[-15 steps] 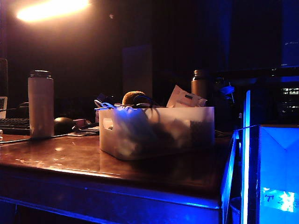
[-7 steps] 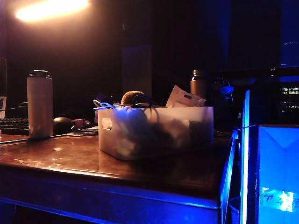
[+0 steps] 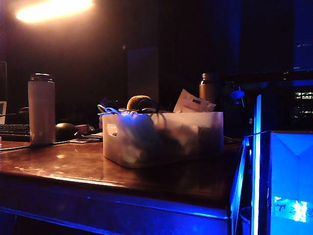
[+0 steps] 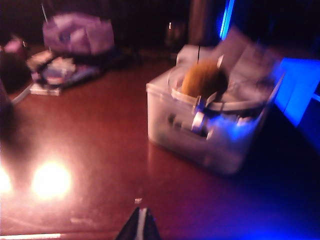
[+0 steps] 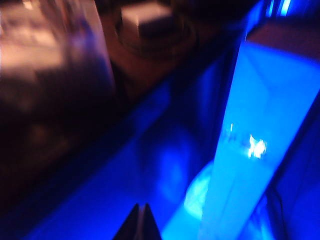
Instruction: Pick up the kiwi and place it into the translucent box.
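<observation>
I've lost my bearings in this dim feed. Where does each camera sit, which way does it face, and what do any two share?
Exterior view: low at the table's edge, looking level across at the translucent box; no arm shows.
Left wrist view: above the table, looking down and across at the box with the kiwi on top; shut left gripper tip shows.
Right wrist view: off the table's side, facing the blue-lit box; shut right gripper tip shows.
Shared: exterior and left wrist both show box and kiwi.

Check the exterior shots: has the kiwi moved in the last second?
No. The kiwi sits on top of the clutter in the translucent box, level with the box's handle end and left of the white card, as before.
</observation>
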Motion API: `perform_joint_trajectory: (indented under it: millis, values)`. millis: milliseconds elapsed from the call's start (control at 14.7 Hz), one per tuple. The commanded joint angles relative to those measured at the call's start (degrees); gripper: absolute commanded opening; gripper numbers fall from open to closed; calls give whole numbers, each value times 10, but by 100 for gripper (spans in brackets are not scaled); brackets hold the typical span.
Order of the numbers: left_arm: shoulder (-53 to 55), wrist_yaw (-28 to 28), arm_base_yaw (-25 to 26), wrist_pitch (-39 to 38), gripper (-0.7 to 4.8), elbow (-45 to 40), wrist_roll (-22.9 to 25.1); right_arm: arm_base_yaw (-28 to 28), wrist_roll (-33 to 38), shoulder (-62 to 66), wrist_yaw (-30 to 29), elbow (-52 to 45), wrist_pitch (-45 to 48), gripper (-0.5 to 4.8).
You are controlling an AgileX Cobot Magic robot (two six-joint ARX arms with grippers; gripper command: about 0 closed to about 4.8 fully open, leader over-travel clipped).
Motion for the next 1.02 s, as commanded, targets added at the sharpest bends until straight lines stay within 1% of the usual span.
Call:
perform_joint_trajectory:
  millis: [68, 136, 408, 611, 1019]
  values:
    - [0, -21, 1, 35, -6, -29, 47, 0, 1, 1, -1, -15, 6, -1]
    - [0, -22, 1, 34, -6, -39, 57, 0, 2, 0, -2, -15, 5, -1]
    - [0, -20, 1, 34, -6, -68, 59, 0, 2, 0, -6, -15, 5, -1]
    - [0, -33, 1, 24, -6, -71, 59, 0, 2, 0, -6, -15, 5, -1]
    - [0, -33, 1, 19, -5, -71, 57, 0, 2, 0, -3, -15, 5, -1]
